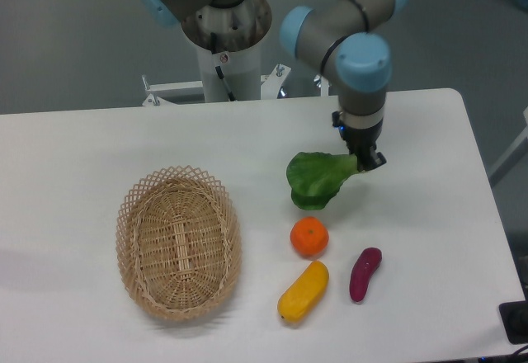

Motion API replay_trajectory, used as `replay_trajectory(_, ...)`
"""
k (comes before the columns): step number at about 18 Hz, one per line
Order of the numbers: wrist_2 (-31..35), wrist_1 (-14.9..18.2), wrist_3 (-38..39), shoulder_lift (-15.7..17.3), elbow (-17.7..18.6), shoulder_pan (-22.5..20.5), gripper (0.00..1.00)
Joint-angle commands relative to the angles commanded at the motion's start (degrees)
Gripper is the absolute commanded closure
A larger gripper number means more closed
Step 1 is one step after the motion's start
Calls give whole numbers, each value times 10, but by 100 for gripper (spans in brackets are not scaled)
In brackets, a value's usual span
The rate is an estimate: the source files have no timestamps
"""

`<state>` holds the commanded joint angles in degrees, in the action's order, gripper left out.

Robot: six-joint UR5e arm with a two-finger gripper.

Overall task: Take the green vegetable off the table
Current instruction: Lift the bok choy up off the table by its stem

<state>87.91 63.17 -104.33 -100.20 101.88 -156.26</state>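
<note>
The green vegetable (316, 179) has broad dark green leaves and a short pale stem at its right end. It is at the middle right of the white table (82, 148). My gripper (365, 162) is at the stem end and looks shut on the stem. The stem tip is hidden between the fingers. I cannot tell whether the leaves still rest on the table or hang just above it.
An oval wicker basket (178, 242) stands at the front left. An orange (309, 237), a yellow oblong vegetable (304, 291) and a purple sweet potato (365, 273) lie in front of the green vegetable. The arm's base (223, 33) stands behind the table.
</note>
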Motion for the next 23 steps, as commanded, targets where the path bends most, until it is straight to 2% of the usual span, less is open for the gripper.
replay_trajectory(2,-45,29,15,11,-21,-18,64)
replay_trajectory(4,-92,31,58,11,-38,-25,64)
replay_trajectory(10,-144,31,127,11,-79,-28,64)
replay_trajectory(15,-152,29,169,6,-102,-22,64)
replay_trajectory(23,-153,26,173,3,-103,-22,64)
